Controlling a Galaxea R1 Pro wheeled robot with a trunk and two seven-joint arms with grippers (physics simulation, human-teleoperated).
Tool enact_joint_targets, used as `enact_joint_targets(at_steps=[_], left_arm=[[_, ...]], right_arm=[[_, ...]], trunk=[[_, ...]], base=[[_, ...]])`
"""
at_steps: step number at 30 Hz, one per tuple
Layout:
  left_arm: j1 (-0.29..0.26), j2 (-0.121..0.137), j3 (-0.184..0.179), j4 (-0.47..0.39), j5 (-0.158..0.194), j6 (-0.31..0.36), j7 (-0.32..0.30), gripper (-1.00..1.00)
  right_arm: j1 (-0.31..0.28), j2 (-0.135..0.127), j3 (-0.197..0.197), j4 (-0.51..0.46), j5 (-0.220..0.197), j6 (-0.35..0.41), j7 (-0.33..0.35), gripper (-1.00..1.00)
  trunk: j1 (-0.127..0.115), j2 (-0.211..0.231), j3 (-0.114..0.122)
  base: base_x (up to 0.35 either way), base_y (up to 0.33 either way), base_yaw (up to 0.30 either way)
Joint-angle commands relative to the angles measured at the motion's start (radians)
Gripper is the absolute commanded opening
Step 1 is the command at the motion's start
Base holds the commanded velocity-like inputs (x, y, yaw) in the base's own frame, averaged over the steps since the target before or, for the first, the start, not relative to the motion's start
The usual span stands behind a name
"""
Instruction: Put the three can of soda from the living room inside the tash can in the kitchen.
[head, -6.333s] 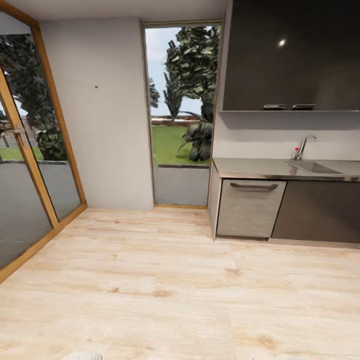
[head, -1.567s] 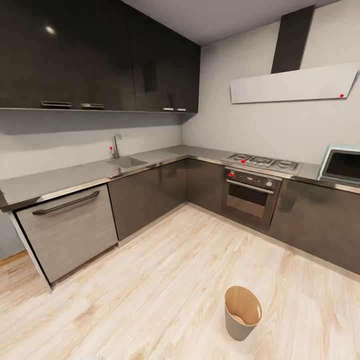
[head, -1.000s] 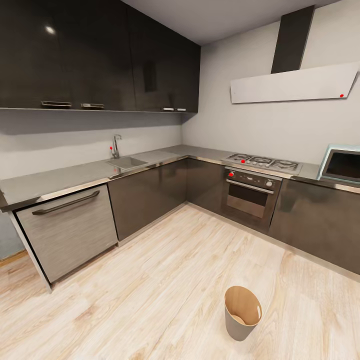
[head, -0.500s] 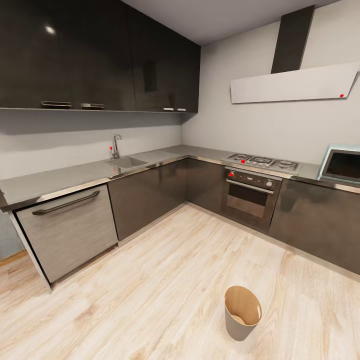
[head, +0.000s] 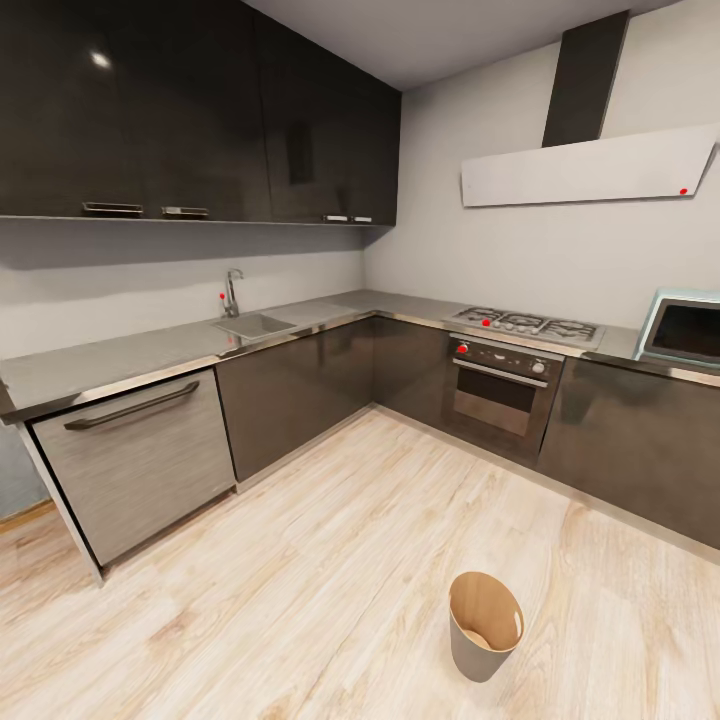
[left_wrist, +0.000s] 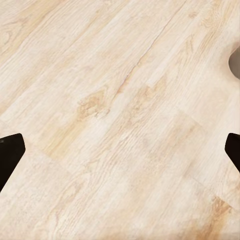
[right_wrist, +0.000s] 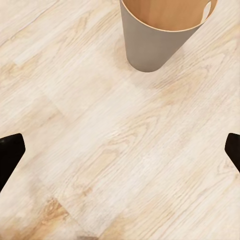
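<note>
The tash can stands upright on the light wood kitchen floor at the lower right of the head view, pale grey outside and tan inside. In the right wrist view its grey wall is close ahead of my right gripper, which is open with only floor between its dark fingertips. My left gripper is open too, over bare planks. The cans of soda are out of view. I cannot tell what lies in the bin's bottom.
Dark cabinets run in an L along the far walls. They hold a steel dishwasher front, a sink, an oven under a gas hob, and a microwave. Wood floor lies between me and the units.
Since 6.3 s ago the head view has swung from the glass door to the kitchen corner and the bin. Over the last 1.6 s nothing has visibly changed.
</note>
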Motion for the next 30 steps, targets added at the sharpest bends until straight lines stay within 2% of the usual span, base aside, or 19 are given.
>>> enact_joint_targets(at_steps=[1, 30], left_arm=[[0.0, 0.0, 0.0, 0.0, 0.0, 0.0, 0.0, 1.0], [0.0, 0.0, 0.0, 0.0, 0.0, 0.0, -0.002, 1.0]], right_arm=[[0.0, 0.0, 0.0, 0.0, 0.0, 0.0, 0.0, 1.0], [0.0, -0.001, 0.002, 0.002, 0.0, 0.0, 0.0, 1.0]], trunk=[[0.0, 0.0, 0.0], [0.0, 0.0, 0.0]], base=[[0.0, 0.0, 0.0], [0.0, 0.0, 0.0]])
